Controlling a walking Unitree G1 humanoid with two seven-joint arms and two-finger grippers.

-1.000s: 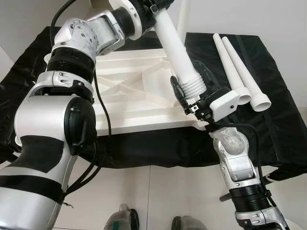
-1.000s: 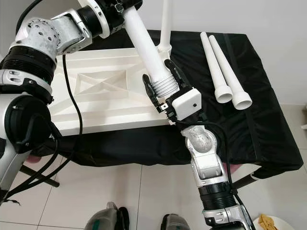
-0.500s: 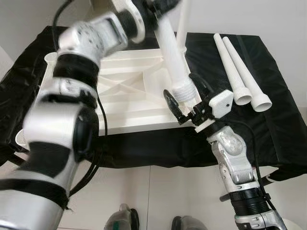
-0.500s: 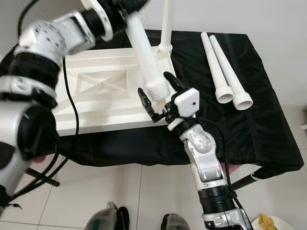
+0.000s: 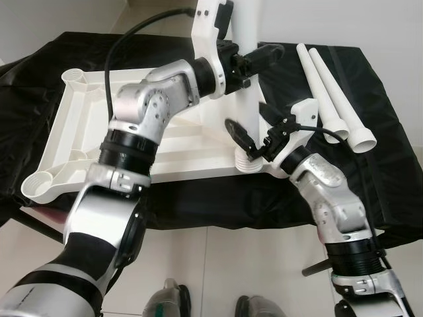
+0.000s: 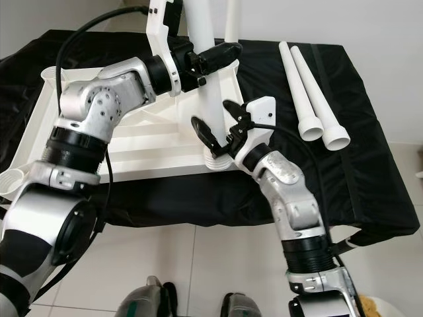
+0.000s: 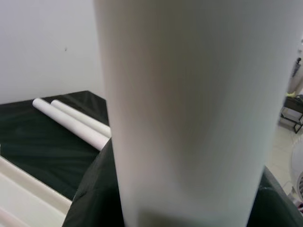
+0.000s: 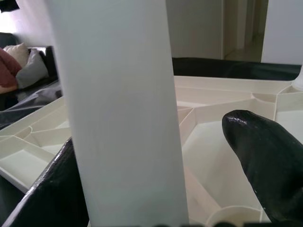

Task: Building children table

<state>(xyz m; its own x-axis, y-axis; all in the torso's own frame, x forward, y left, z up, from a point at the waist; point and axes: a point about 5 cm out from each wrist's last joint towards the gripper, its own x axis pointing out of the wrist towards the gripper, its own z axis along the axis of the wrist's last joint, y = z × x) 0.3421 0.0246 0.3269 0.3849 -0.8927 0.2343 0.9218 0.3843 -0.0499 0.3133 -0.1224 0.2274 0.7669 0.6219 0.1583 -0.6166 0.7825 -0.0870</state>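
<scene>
left fingers [image 5: 254,61] grip leg [image 6: 210,99], now upright, right fingers [image 6: 218,129] wide

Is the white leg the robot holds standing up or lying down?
Standing up. The leg is upright above the tabletop's near corner socket, threaded end down, left gripper holding it.

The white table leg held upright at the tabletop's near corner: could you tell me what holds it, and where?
The left gripper clamps the table leg on its upper shaft; the right gripper brackets it open near the base.

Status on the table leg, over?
Left tool gripping leg high. Right tool open around its threaded end at tabletop corner socket. Two spare legs aside, nothing blocking.
</scene>
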